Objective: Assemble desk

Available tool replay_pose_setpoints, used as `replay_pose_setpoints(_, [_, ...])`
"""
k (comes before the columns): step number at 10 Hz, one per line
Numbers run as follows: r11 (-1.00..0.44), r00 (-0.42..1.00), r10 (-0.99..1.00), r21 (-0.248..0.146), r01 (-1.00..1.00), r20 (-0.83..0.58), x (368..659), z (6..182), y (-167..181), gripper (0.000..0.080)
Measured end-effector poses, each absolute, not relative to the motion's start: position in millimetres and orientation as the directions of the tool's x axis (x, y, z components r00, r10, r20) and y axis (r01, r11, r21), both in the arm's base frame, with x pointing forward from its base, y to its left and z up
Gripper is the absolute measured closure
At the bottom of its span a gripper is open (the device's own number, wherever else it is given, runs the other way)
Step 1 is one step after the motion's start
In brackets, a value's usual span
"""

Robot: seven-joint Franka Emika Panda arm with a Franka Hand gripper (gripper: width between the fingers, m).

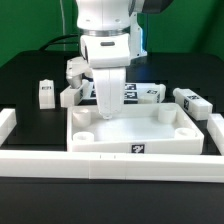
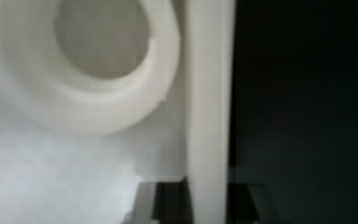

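Note:
The desk top (image 1: 130, 130) is a wide shallow white tray with round corner sockets, lying in the middle of the table. My gripper (image 1: 107, 78) is shut on the tray's far wall, toward the exterior view's left. In the wrist view the tray's wall runs between my two dark fingertips (image 2: 167, 205). A blurred round socket (image 2: 78, 60) lies close beside the wall.
Loose tagged legs lie behind the tray: one at the far left (image 1: 45, 93), two near the arm (image 1: 71, 82) and one at the right (image 1: 192, 99). A long white border rail (image 1: 110, 160) runs along the front and sides.

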State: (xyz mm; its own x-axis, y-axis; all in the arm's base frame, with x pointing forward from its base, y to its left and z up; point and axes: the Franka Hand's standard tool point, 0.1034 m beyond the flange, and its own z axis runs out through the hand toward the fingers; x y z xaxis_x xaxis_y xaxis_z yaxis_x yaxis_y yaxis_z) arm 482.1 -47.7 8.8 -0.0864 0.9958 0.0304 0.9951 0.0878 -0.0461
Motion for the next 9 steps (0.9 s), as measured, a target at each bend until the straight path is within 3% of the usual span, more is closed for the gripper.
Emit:
replay_pose_setpoints(3, [0.068,-0.067,0.997,-0.046,0.997,0.03,483,9.0,-46,0.074])
replay_pose_setpoints(9, [-0.081,0.082,0.996,-0.035,0.996,0.037,511,8.6,-6,0.0739])
